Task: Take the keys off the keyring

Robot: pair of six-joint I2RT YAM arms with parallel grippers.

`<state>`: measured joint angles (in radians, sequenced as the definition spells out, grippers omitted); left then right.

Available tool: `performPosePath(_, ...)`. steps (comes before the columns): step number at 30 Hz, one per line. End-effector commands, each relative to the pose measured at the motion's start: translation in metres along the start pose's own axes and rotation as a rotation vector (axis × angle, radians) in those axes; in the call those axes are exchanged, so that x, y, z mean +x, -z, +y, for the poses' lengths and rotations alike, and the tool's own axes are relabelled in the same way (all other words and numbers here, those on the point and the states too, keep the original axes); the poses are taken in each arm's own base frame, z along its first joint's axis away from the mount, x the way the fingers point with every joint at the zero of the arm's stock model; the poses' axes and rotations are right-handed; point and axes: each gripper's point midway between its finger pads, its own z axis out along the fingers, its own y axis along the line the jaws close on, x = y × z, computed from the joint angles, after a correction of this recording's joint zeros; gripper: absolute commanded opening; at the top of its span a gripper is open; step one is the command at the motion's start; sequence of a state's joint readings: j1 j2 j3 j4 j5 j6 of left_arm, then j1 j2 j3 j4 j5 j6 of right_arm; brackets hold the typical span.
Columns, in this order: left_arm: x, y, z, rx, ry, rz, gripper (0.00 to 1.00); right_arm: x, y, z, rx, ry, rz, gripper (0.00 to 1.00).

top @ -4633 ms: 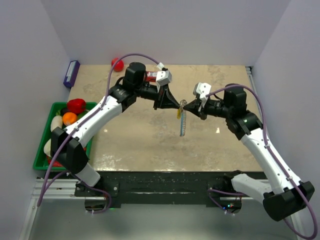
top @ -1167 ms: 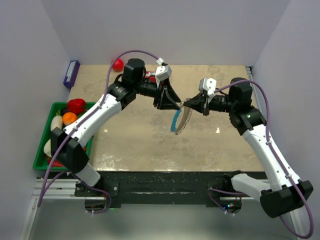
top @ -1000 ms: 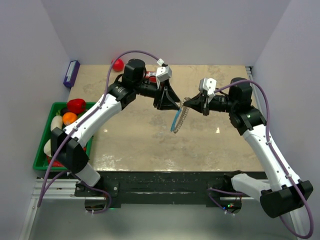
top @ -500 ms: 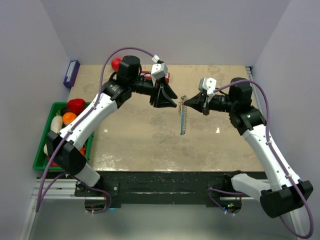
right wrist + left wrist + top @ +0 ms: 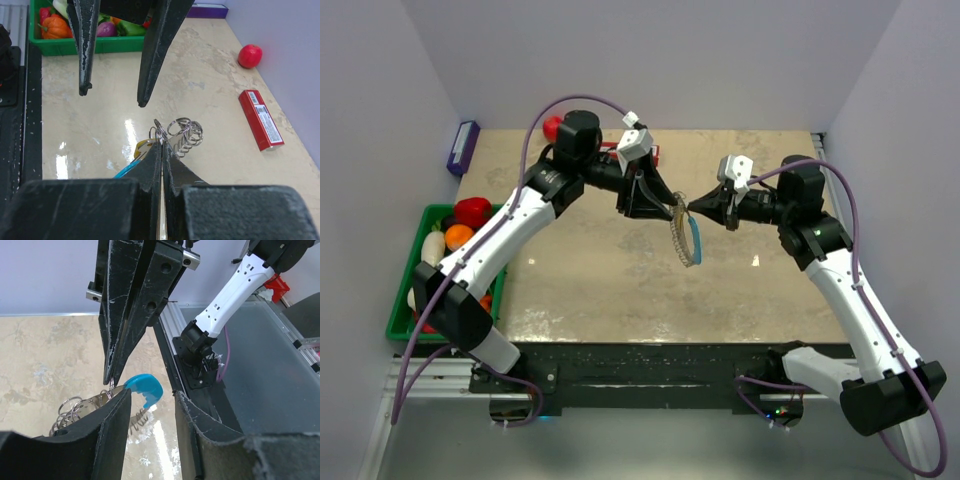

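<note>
The keyring (image 5: 687,238), a floppy loop of silver rings with a light-blue segment (image 5: 696,240), hangs above the table from my right gripper (image 5: 692,208). The right wrist view shows that gripper (image 5: 161,146) shut on a silver ring (image 5: 186,133), with the small brass-yellow key (image 5: 142,147) just left of its tips. My left gripper (image 5: 665,208) is open, its tips just left of the ring's top. In the left wrist view the left gripper (image 5: 152,394) stands open, with the blue segment (image 5: 145,388) at the tip of its left finger (image 5: 107,435).
A red box (image 5: 261,120) and a red ball (image 5: 249,55) lie at the table's far side. A green tray (image 5: 405,318) of toy vegetables sits off the left edge. A purple box (image 5: 462,146) lies at the far left.
The left gripper had drawn back to the left, leaving the keyring hanging from the right gripper alone. It has now come back close to the ring, and the loop has swung, blue side to the right.
</note>
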<state>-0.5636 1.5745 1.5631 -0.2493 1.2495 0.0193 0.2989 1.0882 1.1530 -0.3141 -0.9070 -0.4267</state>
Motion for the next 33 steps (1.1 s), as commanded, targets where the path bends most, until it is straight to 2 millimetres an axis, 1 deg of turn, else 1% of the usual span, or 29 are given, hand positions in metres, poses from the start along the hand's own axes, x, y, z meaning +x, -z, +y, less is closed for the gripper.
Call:
performPosePath(1,0.002,-0.003,-0.005,0.039,0.023,-0.014,0.45,-0.025,0.003,-0.006,0.02,0.062,-0.055,0.0)
performPosePath(3,0.006,-0.004,-0.008,0.056,0.05,-0.015,0.45,-0.025,0.004,-0.006,0.023,0.063,-0.055,0.0)
performPosePath(17,0.009,-0.01,-0.007,0.076,0.075,-0.018,0.44,-0.024,0.003,-0.007,0.027,0.066,-0.053,0.0)
performPosePath(23,0.014,-0.012,0.005,0.006,0.072,-0.007,0.44,-0.026,0.004,-0.004,0.013,0.068,-0.059,0.0)
performPosePath(24,0.015,-0.011,0.012,-0.033,0.063,-0.006,0.44,-0.026,0.004,-0.003,0.009,0.07,-0.06,0.0)
performPosePath(27,0.017,-0.01,0.021,-0.086,0.055,0.005,0.44,-0.028,0.006,0.001,-0.006,0.074,-0.064,0.0)
performPosePath(33,0.015,-0.008,0.024,-0.12,0.039,0.007,0.43,-0.026,0.006,0.003,-0.015,0.074,-0.059,0.0)
